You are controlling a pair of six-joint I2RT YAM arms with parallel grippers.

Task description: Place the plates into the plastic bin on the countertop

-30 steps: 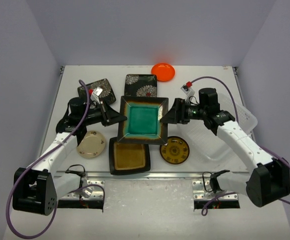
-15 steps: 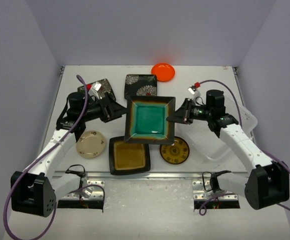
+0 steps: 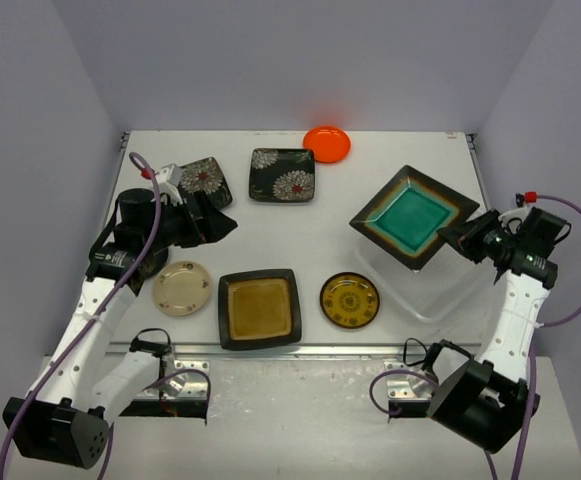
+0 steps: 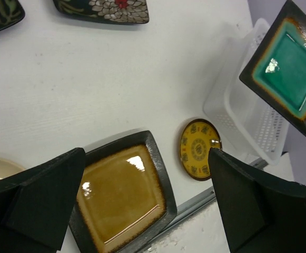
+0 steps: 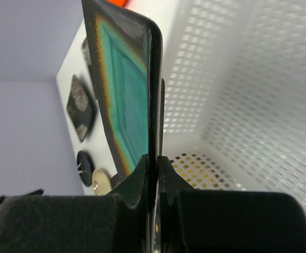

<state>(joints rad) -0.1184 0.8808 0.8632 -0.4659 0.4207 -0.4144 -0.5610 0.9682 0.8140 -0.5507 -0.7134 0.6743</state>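
Countertop (image 3: pixel 290 215): white and flat; it carries the bin and seven plates lying flat.
Left arm (image 3: pixel 85 320): reaches from its base up the left side of the countertop, wrist turned so the gripper points right.
Right arm (image 3: pixel 515 310): stands steeply up from its base at the right edge, wrist bent so the gripper points left over the bin.
Bin (image 3: pixel 425 305): clear and perforated, on the right side of the countertop.
Teal plate (image 3: pixel 413 217): off the countertop, tilted and held by its front-right edge above the far part of the bin. Contact with the bin cannot be told.
Amber plate (image 3: pixel 259 308): flat, centre, near the front rail.
Flowered plates: two, flat towards the back. One is at centre (image 3: pixel 282 174); the other (image 3: pixel 202 178) is partly hidden by the left gripper.
Cream plate (image 3: pixel 182 288): just left of the amber plate.
Yellow-patterned plate (image 3: pixel 350 299): between the amber plate and the bin.
Orange plate (image 3: pixel 327 144): at the back edge.
Right gripper (image 5: pixel 153 163): clenched, fingers pinching the teal plate's rim from both faces.
Left gripper (image 4: pixel 146 153): fingers spread wide, grasping and touching nothing, hovering above the countertop.
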